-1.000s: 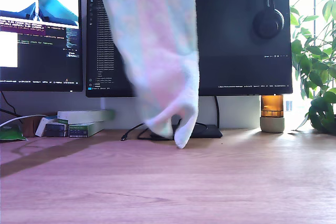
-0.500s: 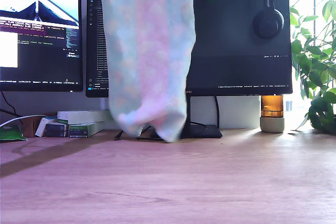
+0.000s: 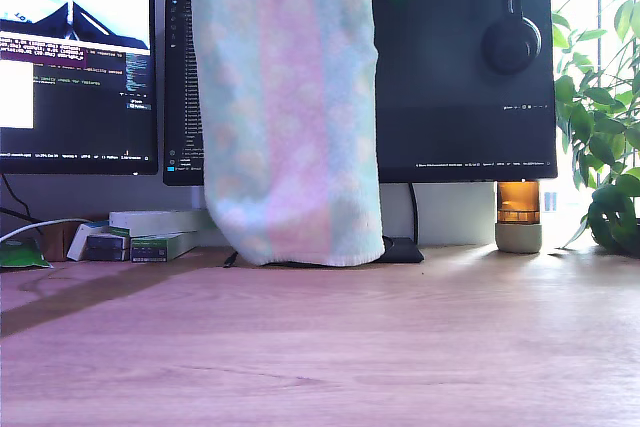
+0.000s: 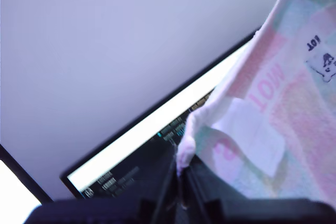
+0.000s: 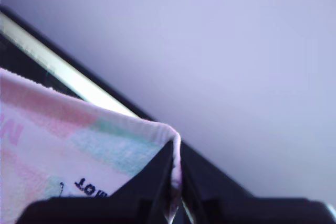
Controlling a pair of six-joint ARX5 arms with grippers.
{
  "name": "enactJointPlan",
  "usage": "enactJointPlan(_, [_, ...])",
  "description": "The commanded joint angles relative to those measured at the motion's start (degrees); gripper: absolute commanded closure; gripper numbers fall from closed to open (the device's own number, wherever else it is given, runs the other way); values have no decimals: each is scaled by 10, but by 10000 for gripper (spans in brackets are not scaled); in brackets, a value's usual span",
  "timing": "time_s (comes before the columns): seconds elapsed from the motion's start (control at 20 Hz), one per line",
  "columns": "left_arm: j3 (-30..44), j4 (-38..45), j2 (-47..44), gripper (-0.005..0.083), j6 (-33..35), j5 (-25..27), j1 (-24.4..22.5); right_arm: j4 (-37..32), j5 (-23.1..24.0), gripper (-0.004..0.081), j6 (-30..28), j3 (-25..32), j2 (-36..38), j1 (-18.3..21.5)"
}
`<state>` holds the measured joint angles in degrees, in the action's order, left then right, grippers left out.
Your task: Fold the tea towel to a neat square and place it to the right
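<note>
Tea towel hung full length, pinched at its two top corners.

The tea towel (image 3: 288, 107) hung in front of the monitor (image 3: 460, 67), its hem just above the counter (image 3: 400, 347), likely so it could drape flat before folding. My first gripper (image 4: 181, 182) and my second gripper (image 5: 176, 187) each had fingers clamped tight on a corner, spreading the top edge.
</note>
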<state>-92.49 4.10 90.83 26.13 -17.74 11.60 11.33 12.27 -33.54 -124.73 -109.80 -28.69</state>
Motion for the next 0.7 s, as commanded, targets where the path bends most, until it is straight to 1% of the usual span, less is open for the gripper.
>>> enactJointPlan(0.0, [-16,0,-16,797,4,7,-16,7,18,781,-5,-18,-1,15])
enactJointPlan(0.1, [-16,-46,-16,797,2,-2,-21,57,17,781,-5,-18,-1,24])
enactJointPlan(0.15, [-16,-69,-16,797,-3,-16,-27,88,14,781,15,-18,-1,25])
enactJointPlan(0.3, [-16,-156,-16,797,-4,-63,-33,197,-29,781,57,-18,0,24])
enactJointPlan(0.35, [-16,-193,-16,797,-4,-74,-33,233,-34,781,66,-18,0,24])
enactJointPlan(0.45, [-16,-250,-16,797,-4,-82,-33,297,-39,781,92,-18,0,24])
enactJointPlan(0.55, [-16,-302,-16,797,-4,-103,-33,355,-68,781,123,-18,5,25])
enactJointPlan(0.65, [-16,-365,-16,797,-1,-119,-32,404,-84,781,131,-18,9,25])
